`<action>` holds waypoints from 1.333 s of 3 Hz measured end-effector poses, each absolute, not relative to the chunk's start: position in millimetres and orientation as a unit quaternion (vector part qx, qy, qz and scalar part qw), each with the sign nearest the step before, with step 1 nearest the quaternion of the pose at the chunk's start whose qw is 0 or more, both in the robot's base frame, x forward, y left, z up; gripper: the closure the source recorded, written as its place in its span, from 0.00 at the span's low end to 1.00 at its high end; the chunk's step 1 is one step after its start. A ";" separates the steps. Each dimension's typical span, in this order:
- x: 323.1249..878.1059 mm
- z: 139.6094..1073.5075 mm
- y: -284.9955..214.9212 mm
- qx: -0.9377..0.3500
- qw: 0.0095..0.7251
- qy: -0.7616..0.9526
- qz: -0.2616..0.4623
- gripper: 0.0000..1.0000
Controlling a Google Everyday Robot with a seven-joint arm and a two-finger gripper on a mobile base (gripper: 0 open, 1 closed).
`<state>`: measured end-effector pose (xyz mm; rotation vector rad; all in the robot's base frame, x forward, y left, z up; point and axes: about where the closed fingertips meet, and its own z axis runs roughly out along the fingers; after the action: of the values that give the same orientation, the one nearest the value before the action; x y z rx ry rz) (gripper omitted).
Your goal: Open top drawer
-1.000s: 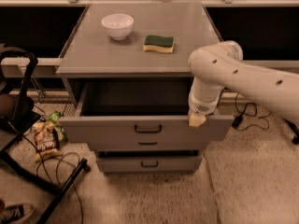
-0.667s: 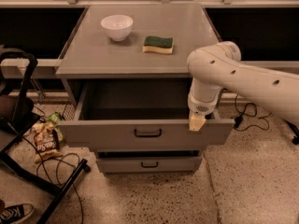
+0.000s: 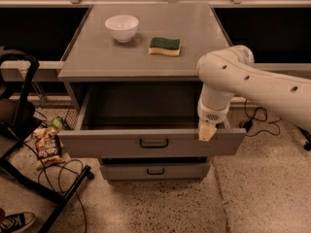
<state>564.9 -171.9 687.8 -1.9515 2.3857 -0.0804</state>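
The top drawer (image 3: 107, 143) of the grey metal cabinet (image 3: 146, 57) stands pulled well out toward the camera. Its deep grey tray looks empty, and a black handle (image 3: 153, 142) sits in the middle of its front panel. My gripper (image 3: 207, 131) points down at the right end of the drawer's front panel, on its upper edge. The white arm (image 3: 252, 84) reaches in from the right. A shorter-fronted lower drawer (image 3: 126, 171) with a small black handle sits shut beneath.
A white bowl (image 3: 122, 27) and a green and yellow sponge (image 3: 164, 46) lie on the cabinet top. A black metal frame (image 3: 22, 86), cables, a snack bag (image 3: 47, 147) and a shoe (image 3: 14, 222) are on the floor at left. A cable (image 3: 255, 120) trails at right.
The top drawer has slid farther out toward the camera. My gripper has moved forward with its front panel.
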 end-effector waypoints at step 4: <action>515.7 687.4 -178.6 -0.605 0.009 0.796 -0.007 0.85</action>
<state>515.7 -178.6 687.4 -1.8900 2.4870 -0.0208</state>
